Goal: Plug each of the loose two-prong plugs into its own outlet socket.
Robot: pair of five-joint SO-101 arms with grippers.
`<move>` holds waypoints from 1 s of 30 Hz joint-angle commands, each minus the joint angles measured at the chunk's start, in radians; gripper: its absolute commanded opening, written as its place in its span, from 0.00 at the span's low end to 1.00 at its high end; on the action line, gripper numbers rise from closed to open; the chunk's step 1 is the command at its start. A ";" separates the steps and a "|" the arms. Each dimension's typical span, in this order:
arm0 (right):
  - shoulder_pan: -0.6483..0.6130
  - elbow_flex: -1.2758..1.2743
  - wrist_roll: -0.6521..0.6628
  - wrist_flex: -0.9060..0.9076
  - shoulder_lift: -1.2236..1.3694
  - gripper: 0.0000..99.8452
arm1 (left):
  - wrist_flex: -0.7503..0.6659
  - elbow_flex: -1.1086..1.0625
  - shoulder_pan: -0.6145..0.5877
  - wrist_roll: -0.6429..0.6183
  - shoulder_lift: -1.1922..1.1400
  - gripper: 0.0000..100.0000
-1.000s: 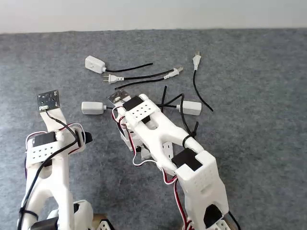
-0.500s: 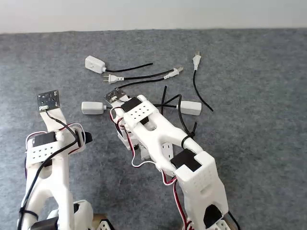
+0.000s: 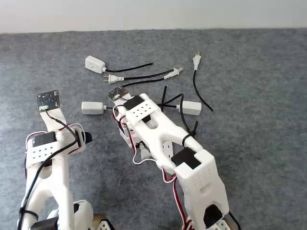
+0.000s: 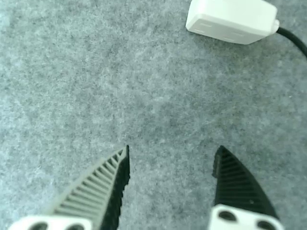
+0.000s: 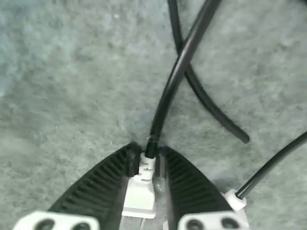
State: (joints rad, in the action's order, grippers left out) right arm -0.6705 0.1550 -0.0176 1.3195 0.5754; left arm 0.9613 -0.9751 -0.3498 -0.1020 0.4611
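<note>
Right at the tips of the right gripper point(image 5: 147, 152), not yet pinched tight between both black fingers point(image 5: 108, 182): a white plug point(image 5: 140, 191). Running away from it over the grey mat point(image 5: 57, 72), a black cord point(image 5: 182, 72), crossed over a second cord point(image 5: 211, 105). Next door, left gripper point(image 4: 172, 152) spread wide, holding nothing, low over the mat. Ahead of it, well apart, a white socket point(image 4: 232, 20) lying flat. Farthest back, a far socket point(image 3: 94, 64) near a loose plug point(image 3: 113, 78).

Looks to me as robot test bench, lab or workshop (I cannot tell which). Grey felt cover point(image 3: 259, 143) on whole table, plain white wall point(image 3: 153, 14) behind, two white arms point(image 3: 43, 153) with bare servo wires point(image 3: 128, 136).
</note>
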 commanded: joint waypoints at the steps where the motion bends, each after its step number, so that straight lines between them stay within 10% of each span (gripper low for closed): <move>1: 0.007 0.035 0.005 -0.019 -0.001 0.03 | -0.018 0.007 0.006 0.006 0.000 0.27; 30: 0.059 0.026 -0.095 0.254 -0.366 0.01 | -0.043 -0.002 0.009 0.003 0.000 0.27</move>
State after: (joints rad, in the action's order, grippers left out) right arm -0.6398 0.1534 -0.0959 1.5482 0.2900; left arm 0.9429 -0.9751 -0.3483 -0.1020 0.4611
